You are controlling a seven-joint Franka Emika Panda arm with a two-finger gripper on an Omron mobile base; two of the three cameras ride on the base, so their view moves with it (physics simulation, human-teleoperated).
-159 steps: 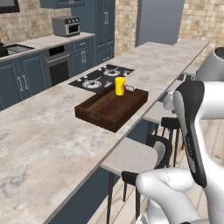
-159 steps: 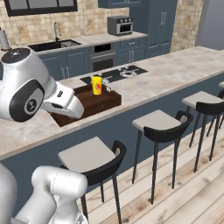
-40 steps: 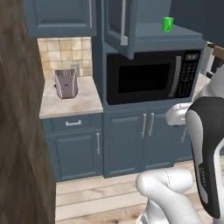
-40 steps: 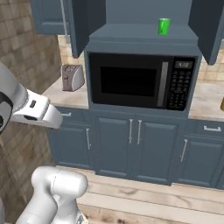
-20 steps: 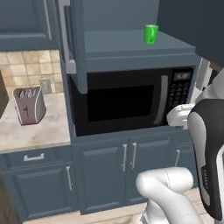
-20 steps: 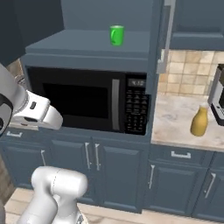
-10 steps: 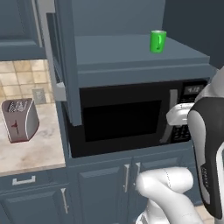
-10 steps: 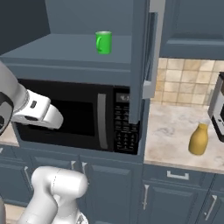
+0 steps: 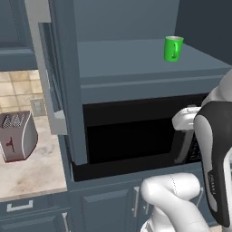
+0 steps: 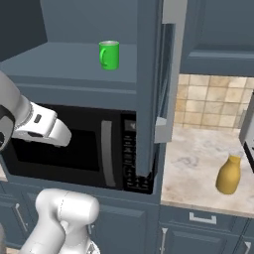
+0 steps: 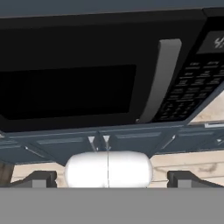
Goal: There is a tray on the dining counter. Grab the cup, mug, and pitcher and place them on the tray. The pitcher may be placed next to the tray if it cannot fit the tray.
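Observation:
The green mug (image 9: 172, 48) stands upright on the shelf of an open cabinet above the microwave, its handle showing in the right base view (image 10: 109, 54). The amber pitcher (image 10: 228, 174) stands on the beige counter to the right of the microwave. My gripper (image 11: 109, 178) is open, its two dark fingertips (image 11: 40, 177) wide apart with nothing between them. It faces the microwave door, well below the mug's shelf. The tray, the cup and the dining counter are out of view.
A black microwave (image 9: 136, 136) with a grey handle (image 11: 156, 78) sits under the shelf. Cabinet doors hang open on both sides (image 9: 54, 77) (image 10: 166, 69). A silver toaster (image 9: 16, 136) stands on the left counter. A dark appliance (image 10: 248, 131) is beside the pitcher.
The base has driven closer to the microwave, so both base views have shifted and everything looks larger. The mug and pitcher themselves have not moved. The gripper stays open.

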